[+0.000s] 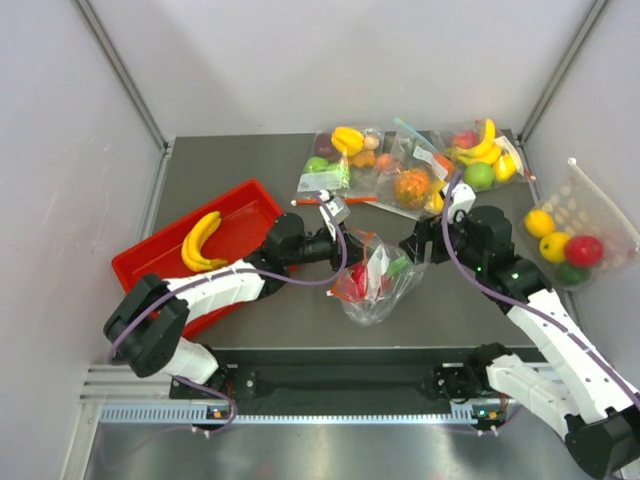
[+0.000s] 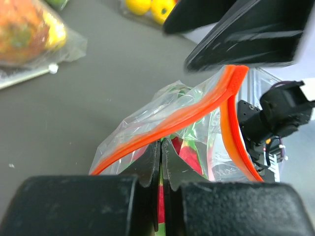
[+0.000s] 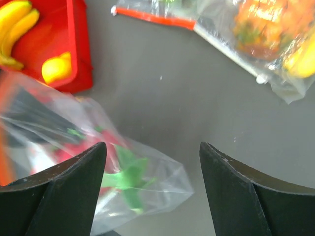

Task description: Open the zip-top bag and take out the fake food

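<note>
The zip-top bag (image 1: 378, 285) is held up over the table's middle, its red-orange zip strip (image 2: 179, 119) pulled apart at the mouth. My left gripper (image 1: 345, 246) is shut on the near lip of the bag just under the strip, seen in the left wrist view (image 2: 161, 146). The pink-red dragon fruit (image 1: 365, 275) with green tips is inside the bag (image 3: 83, 147). My right gripper (image 1: 416, 247) is open and empty, just right of the bag, with the bag's bottom corner between its jaws (image 3: 152, 147). A yellow banana (image 1: 200, 240) and a small yellow fruit (image 3: 56, 69) lie in the red tray (image 1: 250, 215).
Several other clear bags of fruit lie along the back: one at the left (image 1: 340, 155), one with an orange pumpkin-like fruit (image 1: 411, 187) and one with a green apple (image 1: 480, 175). A dotted pouch (image 1: 575, 230) of fruit hangs at the right wall.
</note>
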Tool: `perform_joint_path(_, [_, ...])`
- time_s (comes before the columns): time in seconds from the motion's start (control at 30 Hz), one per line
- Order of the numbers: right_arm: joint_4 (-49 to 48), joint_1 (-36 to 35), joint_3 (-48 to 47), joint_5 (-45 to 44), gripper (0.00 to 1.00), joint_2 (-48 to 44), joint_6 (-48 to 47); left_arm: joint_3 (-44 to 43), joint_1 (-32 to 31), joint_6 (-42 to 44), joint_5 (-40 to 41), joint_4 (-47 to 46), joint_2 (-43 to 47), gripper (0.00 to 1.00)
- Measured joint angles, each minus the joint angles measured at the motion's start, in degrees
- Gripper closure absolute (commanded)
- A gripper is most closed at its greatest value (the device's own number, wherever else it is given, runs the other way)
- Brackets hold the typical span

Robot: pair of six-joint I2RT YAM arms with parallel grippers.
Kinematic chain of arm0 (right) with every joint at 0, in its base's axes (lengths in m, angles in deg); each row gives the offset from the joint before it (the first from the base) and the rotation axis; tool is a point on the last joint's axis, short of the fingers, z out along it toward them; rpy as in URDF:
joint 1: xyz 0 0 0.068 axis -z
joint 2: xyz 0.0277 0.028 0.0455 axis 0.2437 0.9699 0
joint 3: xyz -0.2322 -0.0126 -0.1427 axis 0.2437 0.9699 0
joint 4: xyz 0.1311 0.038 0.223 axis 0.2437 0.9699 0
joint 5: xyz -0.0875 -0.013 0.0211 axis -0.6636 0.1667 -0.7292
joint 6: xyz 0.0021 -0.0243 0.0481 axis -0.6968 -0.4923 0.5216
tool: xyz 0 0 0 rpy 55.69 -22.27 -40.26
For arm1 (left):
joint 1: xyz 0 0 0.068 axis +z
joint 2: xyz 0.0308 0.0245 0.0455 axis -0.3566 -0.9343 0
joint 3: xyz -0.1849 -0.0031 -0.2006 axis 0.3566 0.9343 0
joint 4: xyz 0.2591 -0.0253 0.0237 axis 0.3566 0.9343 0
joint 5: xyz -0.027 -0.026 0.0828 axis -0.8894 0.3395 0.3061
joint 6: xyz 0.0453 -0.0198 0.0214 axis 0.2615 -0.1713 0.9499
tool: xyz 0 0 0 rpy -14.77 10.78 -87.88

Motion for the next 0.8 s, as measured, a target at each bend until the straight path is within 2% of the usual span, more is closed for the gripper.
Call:
perform_joint_path(0.2, [-0.66, 2.36, 6.51, 13.20, 0.24, -4.98, -2.78, 0.11, 0.02, 2.60, -3.58, 0.74, 2.51, 1.00])
perform_joint_path(0.33, [-0.92, 2.36, 8.31, 18.80, 0.25, -8.92, -3.26, 0.09, 0.15, 3.85, -4.59, 2.67, 2.67, 1.00])
perform_joint_path(0.53, [-1.92, 2.36, 9.11, 22.80, 0.25, -10.43, -3.23, 0.09, 0.81, 4.50, -7.10, 4.70, 3.37, 1.00])
perform_joint_path(0.8, [-7.80, 1.55, 9.53, 25.83, 0.27, -5.99, -3.15, 0.09, 0.92, 3.26, -13.20, 4.81, 4.33, 1.00])
